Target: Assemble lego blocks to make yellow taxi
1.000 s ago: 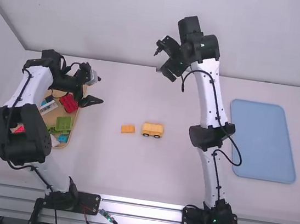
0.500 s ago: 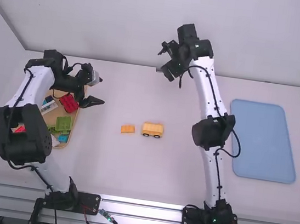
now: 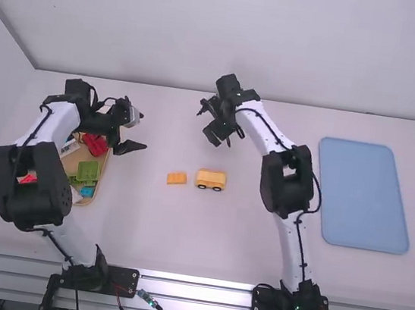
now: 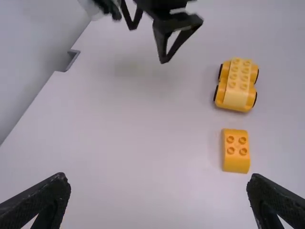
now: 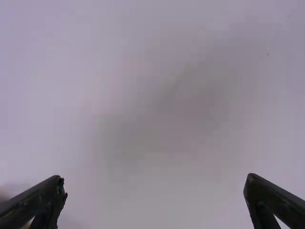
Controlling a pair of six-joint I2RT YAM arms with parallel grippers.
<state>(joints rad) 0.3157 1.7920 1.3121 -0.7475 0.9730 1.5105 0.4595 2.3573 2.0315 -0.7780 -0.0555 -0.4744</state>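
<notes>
Walls (image 3: 171,28), big and pale, stand behind the white table (image 3: 136,230). A blue tray (image 3: 363,194) lies on its right side. Near the middle, a yellow car (image 3: 210,179) sits near a little yellow block (image 3: 177,178). The left gripper (image 3: 143,131) and right gripper (image 3: 206,121) are wide open.

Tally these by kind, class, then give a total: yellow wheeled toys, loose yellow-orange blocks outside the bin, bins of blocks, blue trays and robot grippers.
Yellow wheeled toy: 1
Loose yellow-orange block: 1
Bin of blocks: 1
Blue tray: 1
Grippers, left gripper and right gripper: 2
Total: 6
</notes>
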